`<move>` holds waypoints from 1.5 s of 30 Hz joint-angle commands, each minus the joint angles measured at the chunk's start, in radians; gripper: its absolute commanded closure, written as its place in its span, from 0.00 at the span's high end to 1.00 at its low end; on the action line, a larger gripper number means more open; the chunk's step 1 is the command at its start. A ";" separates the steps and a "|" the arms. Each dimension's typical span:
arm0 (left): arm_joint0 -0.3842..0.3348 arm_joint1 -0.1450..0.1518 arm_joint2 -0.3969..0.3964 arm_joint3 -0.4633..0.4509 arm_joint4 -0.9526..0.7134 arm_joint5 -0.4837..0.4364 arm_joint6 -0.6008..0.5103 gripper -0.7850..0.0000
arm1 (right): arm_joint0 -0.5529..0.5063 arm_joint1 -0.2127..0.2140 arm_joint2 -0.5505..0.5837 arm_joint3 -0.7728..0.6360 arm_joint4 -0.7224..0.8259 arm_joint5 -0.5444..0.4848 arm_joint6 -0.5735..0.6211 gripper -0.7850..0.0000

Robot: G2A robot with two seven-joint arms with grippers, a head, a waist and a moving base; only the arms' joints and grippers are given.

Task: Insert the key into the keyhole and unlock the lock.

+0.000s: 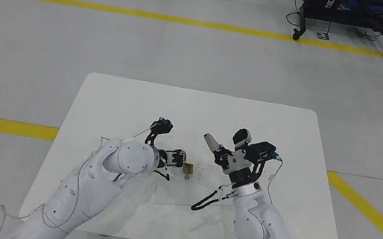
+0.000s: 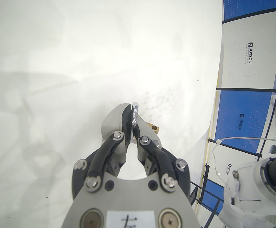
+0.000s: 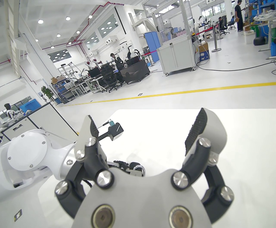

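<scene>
On the table [image 1: 280, 133], left claw [image 2: 134, 117] half hides brass lock [image 2: 154, 129]

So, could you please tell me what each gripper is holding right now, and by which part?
The left gripper is shut on the lock, pinching what looks like its round silver shackle. The right gripper is open and holds nothing.

A big robotics lab in an industrial hall: a pale polished floor [image 3: 183, 82] crossed by yellow lines [image 3: 172, 93], a glass-walled framed enclosure [image 3: 172, 43], far desks with monitors [image 3: 96, 73] beside other robot arms [image 3: 93, 60], red ceiling pipes [image 3: 86, 28], blue partition panels [image 2: 243, 116], and a white worktop [image 1: 200, 113].
</scene>
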 commanded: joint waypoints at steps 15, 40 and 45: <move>0.077 0.027 -0.129 -0.126 -0.033 -0.006 0.002 0.53 | 0.000 0.000 0.000 0.000 0.000 0.000 0.000 1.00; 0.295 0.064 -0.539 -0.284 -0.459 -0.356 0.194 1.00 | 0.002 0.000 -0.003 0.003 -0.002 -0.004 0.005 1.00; 0.327 0.060 -0.524 -0.343 -0.272 -0.438 0.406 1.00 | -0.019 0.004 0.067 -0.033 0.059 0.018 -0.056 1.00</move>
